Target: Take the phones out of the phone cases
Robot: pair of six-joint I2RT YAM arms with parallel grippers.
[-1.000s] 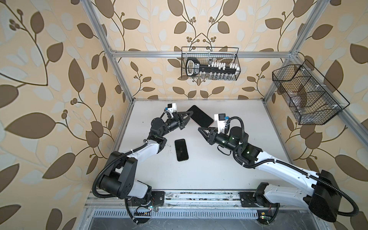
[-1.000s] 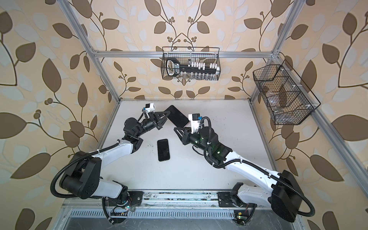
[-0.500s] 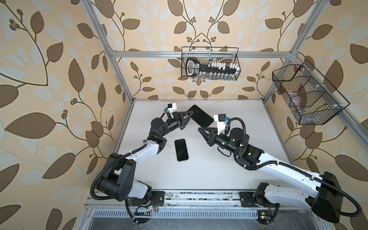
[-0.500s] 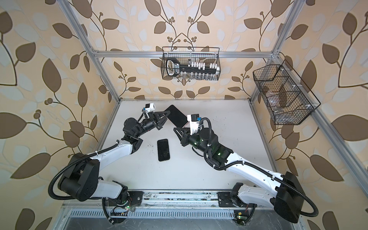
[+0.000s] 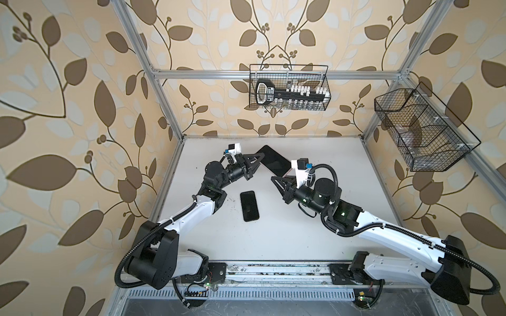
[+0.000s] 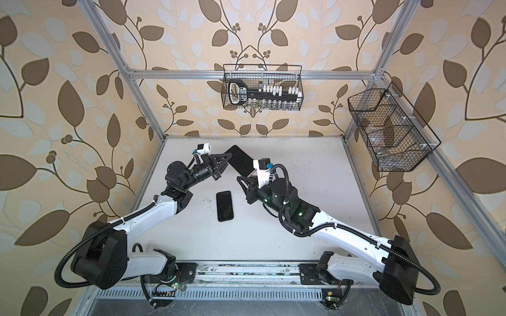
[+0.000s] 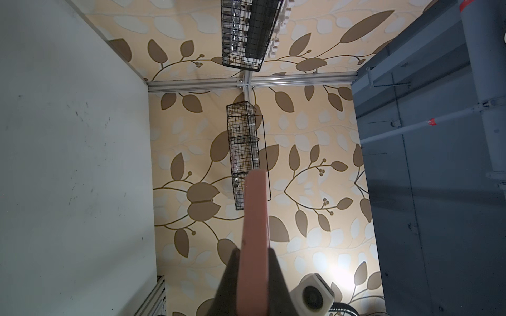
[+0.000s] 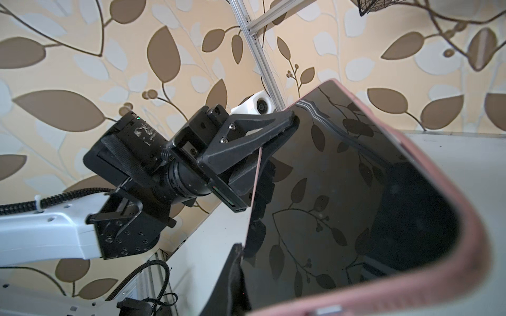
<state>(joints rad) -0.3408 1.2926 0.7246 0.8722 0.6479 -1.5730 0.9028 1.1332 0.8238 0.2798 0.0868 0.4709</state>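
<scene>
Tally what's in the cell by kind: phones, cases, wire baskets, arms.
Phones: 2 (cased phone held up, black phone lying flat)
Phone cases: 1 (pink case)
Wire baskets: 2 (back basket, side basket)
Robot arms: 2 (left arm, right arm)
Total: 7

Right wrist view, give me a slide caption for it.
Left gripper clamps the pink-cased phone by its edge, dark screen mirroring the leaf wallpaper.
</scene>
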